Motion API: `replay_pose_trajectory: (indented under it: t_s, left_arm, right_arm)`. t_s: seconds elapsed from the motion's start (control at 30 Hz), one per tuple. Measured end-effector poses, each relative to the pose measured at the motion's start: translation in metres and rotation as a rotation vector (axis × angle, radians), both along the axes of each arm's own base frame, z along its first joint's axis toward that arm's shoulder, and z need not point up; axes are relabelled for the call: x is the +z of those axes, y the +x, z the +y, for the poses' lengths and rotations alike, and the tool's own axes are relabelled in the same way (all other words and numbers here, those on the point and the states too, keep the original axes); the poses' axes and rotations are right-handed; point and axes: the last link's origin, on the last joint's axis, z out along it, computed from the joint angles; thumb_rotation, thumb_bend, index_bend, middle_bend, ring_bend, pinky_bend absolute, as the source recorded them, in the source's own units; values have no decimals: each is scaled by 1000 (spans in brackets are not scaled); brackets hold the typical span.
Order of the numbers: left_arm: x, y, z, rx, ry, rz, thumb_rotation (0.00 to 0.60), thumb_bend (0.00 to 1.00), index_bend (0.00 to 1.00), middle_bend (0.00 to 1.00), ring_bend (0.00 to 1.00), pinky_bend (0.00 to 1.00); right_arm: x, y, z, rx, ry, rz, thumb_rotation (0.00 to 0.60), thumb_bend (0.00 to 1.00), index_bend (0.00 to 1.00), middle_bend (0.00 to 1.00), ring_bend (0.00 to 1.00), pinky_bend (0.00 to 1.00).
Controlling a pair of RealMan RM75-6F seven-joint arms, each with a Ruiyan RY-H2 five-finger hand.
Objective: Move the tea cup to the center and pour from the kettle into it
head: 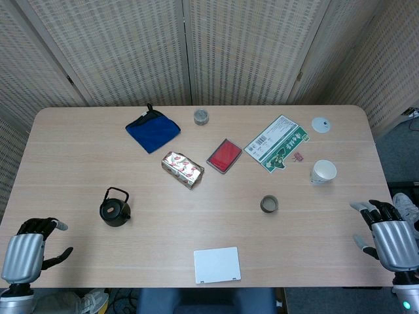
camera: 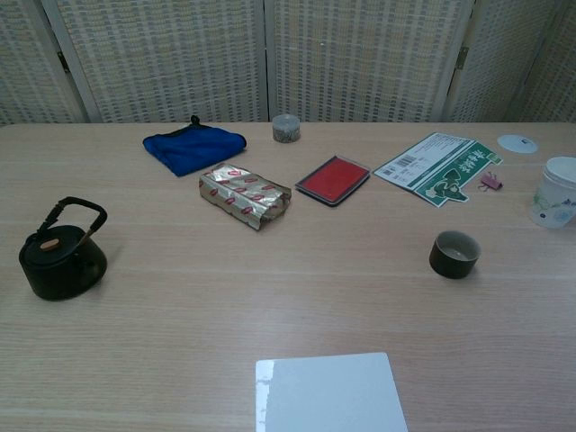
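Observation:
A small dark tea cup (head: 269, 203) (camera: 454, 254) stands upright right of the table's middle. The black kettle (head: 115, 208) (camera: 62, 255), handle raised, sits on the left side. My left hand (head: 29, 250) hovers at the front left corner, fingers apart, holding nothing, well left of the kettle. At the front right edge my right hand (head: 387, 234) hangs with fingers spread and nothing in it, far right of the cup. Neither hand shows in the chest view.
A white card (head: 217, 264) lies at the front middle. Further back are a foil packet (head: 182, 169), a red pad (head: 224, 156), a blue cloth (head: 152, 129), a small jar (head: 201, 117), a green-white leaflet (head: 277, 142), a white cup (head: 323, 172) and a white disc (head: 321, 124).

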Motion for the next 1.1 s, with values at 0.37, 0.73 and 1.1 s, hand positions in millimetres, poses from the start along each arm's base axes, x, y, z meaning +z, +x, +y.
replay_pose_trajectory:
  t_s: [0.37, 0.73, 1.1]
  left_arm:
    - [2, -1, -1, 8, -2, 0, 600, 147, 452, 399, 337, 232]
    - [3, -1, -1, 7, -7, -12, 600, 147, 452, 398, 337, 232]
    - [7, -4, -5, 9, 12, 5, 600, 147, 453, 398, 337, 231]
  right_arm:
    - [-2, 4, -3, 12, 17, -15, 600, 186, 268, 297, 191, 232]
    - [-9, 22, -20, 64, 90, -6, 600, 178, 268, 297, 191, 241]
    - [-55, 59, -71, 145, 321, 51, 600, 128, 268, 289, 191, 253]
